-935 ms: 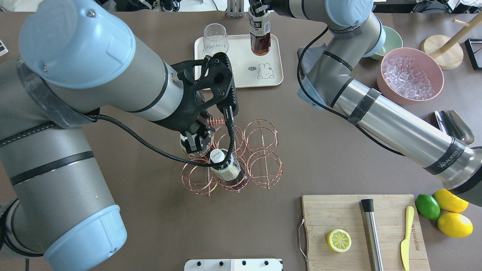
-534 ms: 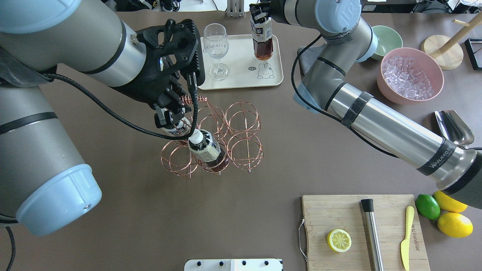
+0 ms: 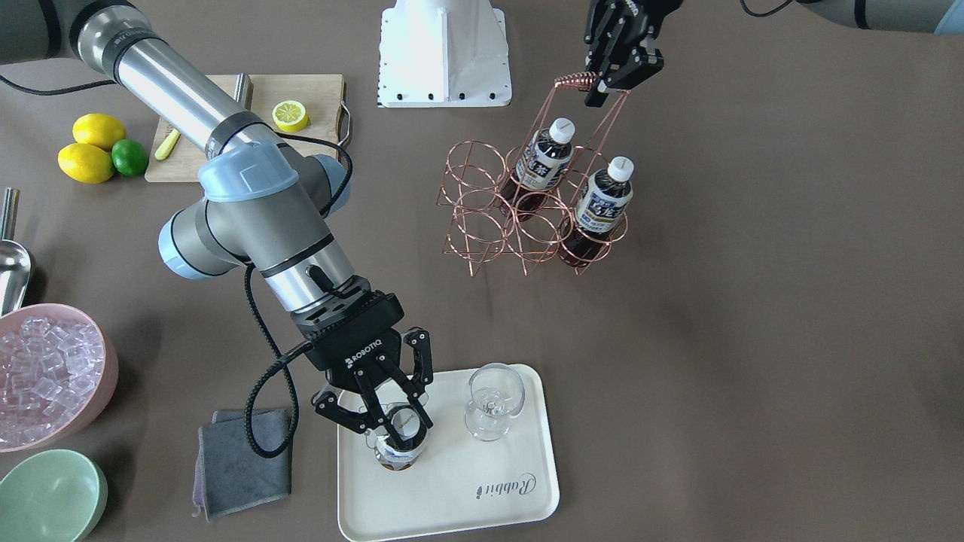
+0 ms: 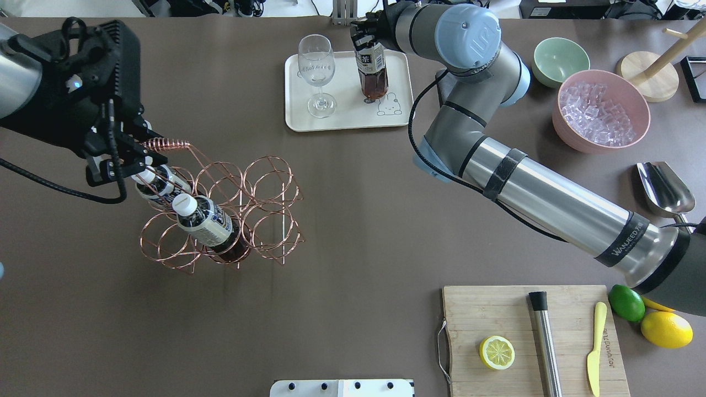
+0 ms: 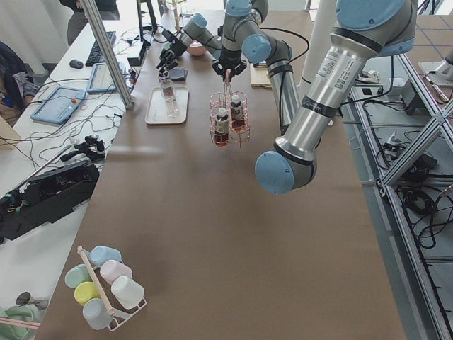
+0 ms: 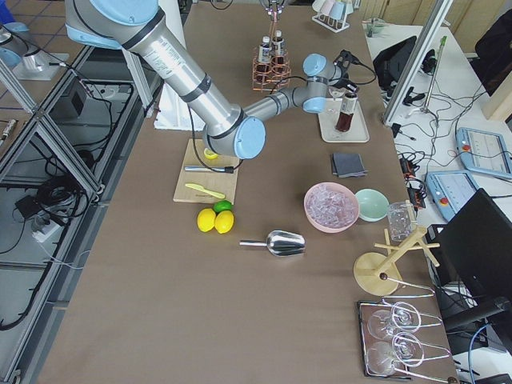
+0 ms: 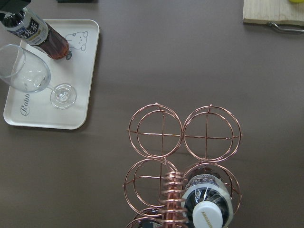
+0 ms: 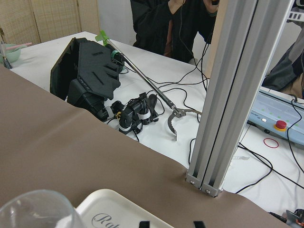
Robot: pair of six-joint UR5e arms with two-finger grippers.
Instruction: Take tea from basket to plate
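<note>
My left gripper (image 4: 131, 158) is shut on the coil handle (image 4: 165, 145) of the copper wire basket (image 4: 270, 190); this also shows in the front view (image 3: 606, 79). Two tea bottles (image 4: 207, 223) (image 4: 160, 184) stand in the basket's cells. My right gripper (image 3: 395, 421) is shut on the capped top of a third tea bottle (image 4: 370, 71). It holds that bottle upright with its base on or just above the cream plate (image 4: 347, 113), next to the bear drawing. The left wrist view shows the basket rings (image 7: 156, 130) and the plate (image 7: 80, 90).
A clear stemmed glass (image 4: 317, 66) stands on the plate's left half. A green bowl (image 4: 560, 60), a pink bowl of ice (image 4: 601, 110), a metal scoop (image 4: 664, 187) and a cutting board (image 4: 496, 309) lie to the right. A grey cloth (image 3: 241, 459) lies beside the plate.
My left gripper has carried the basket with its two bottles to the left across the table. My right gripper has shifted its bottle a little to the left over the plate.
</note>
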